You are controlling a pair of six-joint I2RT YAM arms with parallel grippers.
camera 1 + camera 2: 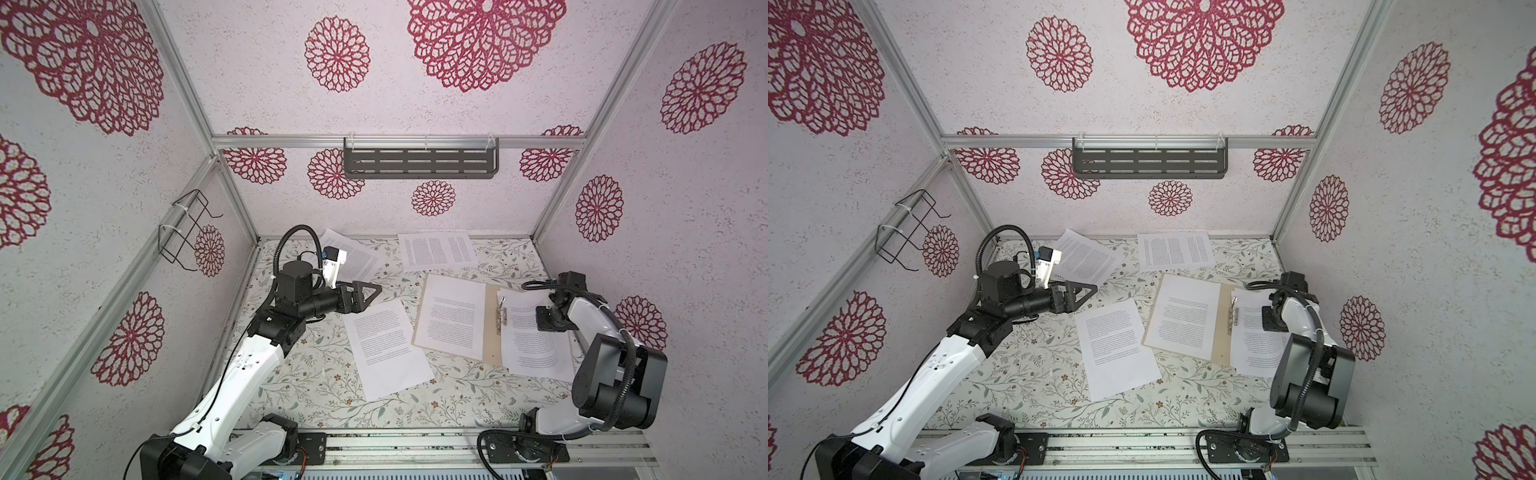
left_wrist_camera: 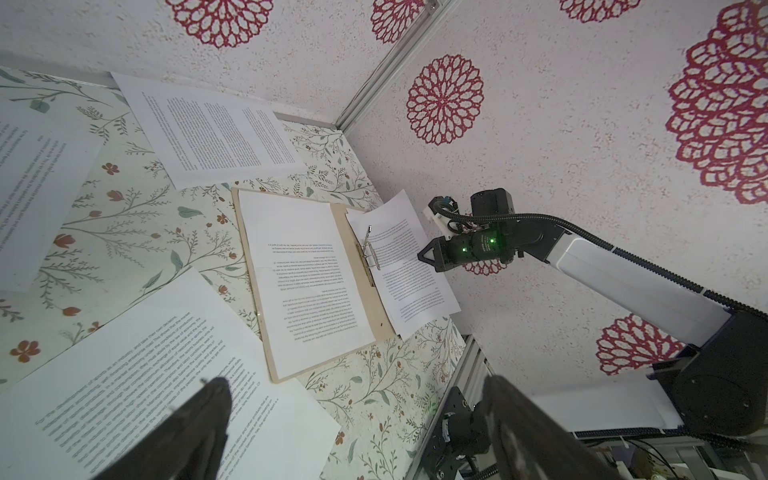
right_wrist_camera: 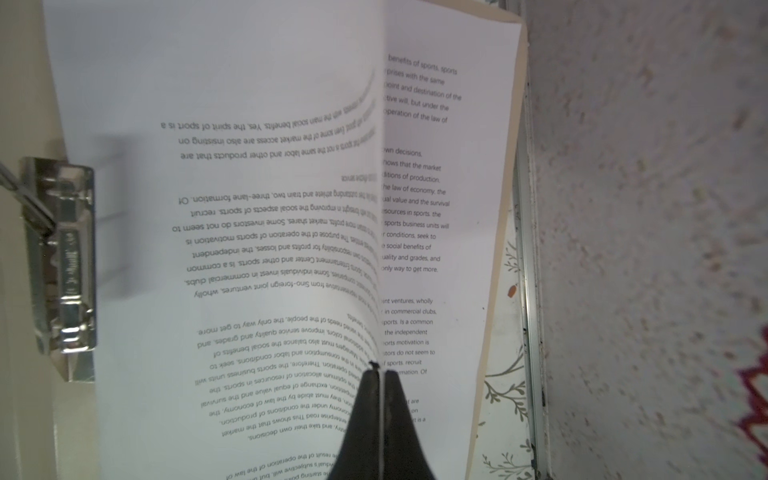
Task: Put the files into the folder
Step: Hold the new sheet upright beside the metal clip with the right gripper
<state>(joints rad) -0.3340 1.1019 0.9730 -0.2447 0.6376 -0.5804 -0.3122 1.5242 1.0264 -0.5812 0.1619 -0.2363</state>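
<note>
Black fingers of your right gripper are pressed together on the lifted edge of a printed sheet. That sheet curls up from the half of the open tan folder nearer your right arm, with a second sheet flat beneath it. The metal clip sits at the spine, and a third sheet covers the other half. Your left gripper hangs spread wide above the floral table cover — touching nothing. A loose sheet lies just beside the folder; an angled sheet and a far sheet lie by the back wall.
</note>
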